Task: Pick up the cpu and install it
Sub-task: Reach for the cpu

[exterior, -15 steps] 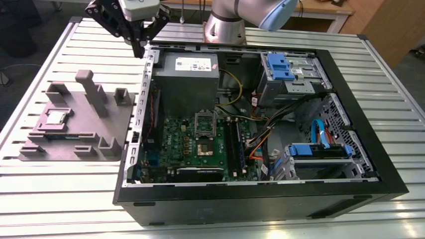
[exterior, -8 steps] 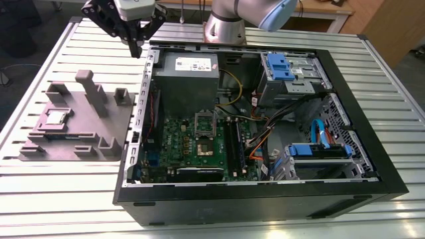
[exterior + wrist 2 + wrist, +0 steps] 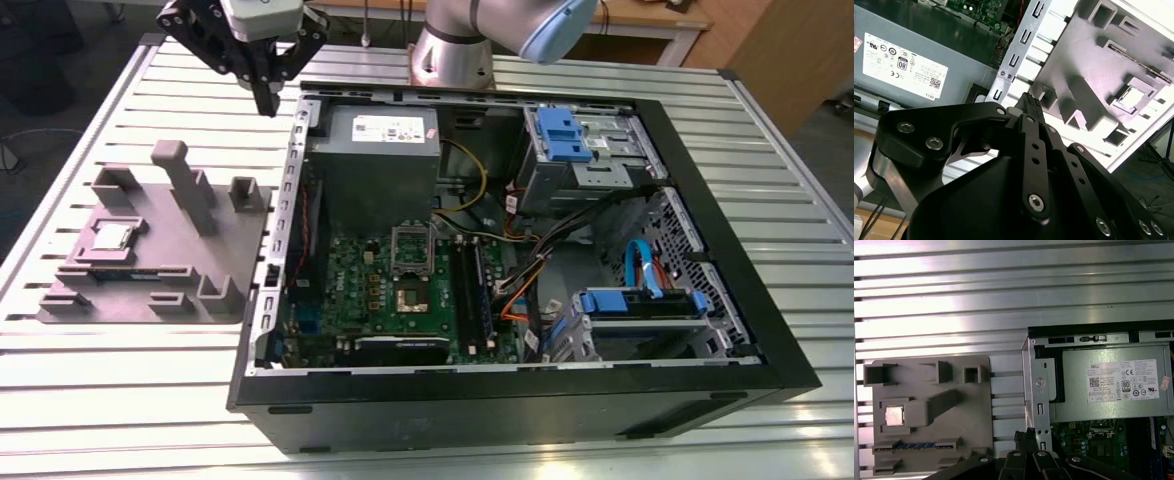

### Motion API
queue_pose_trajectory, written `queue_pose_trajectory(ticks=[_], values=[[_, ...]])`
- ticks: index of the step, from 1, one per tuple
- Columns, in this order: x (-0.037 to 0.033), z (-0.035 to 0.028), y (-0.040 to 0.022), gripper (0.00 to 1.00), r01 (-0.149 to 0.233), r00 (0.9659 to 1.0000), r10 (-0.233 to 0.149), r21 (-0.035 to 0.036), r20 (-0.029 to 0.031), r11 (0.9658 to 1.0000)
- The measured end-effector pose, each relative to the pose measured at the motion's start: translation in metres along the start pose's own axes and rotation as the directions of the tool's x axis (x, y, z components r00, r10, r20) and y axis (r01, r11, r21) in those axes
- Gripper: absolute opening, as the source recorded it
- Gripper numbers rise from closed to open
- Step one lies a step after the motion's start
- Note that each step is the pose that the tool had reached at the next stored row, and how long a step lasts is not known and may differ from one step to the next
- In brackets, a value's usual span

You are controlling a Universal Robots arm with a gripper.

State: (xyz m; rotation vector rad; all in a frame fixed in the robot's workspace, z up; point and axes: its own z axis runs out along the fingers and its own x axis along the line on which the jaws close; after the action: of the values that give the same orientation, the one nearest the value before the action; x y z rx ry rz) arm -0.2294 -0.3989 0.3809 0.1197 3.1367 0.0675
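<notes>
Hovering gripper (image 3: 274,103), jaws closed, empty, cpu (image 3: 110,237) lying well apart in grey tray (image 3: 167,240)

The exterior view looks down from high, well back, taking in the slatted table (image 3: 134,400) and the open computer case (image 3: 534,410). My first wrist view faces straight down. The second wrist view peers slantwise, close along my gripper (image 3: 1029,102). All three share the grey tray (image 3: 160,250) and the power supply box (image 3: 374,165).

Your arm (image 3: 454,50) stands at twelve o'clock in the exterior view and reaches across to eleven o'clock, where your gripper (image 3: 271,98) points downward, its black fingers (image 3: 1030,112) pressed together at the tips, holding nothing.
</notes>
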Motion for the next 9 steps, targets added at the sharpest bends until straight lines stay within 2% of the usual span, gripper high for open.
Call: queue_pose_trajectory(ticks=[9], values=[[0.0033,0.0,-0.0002,0.1,0.0,1.0,0.0,0.0,0.0001,1.0]])
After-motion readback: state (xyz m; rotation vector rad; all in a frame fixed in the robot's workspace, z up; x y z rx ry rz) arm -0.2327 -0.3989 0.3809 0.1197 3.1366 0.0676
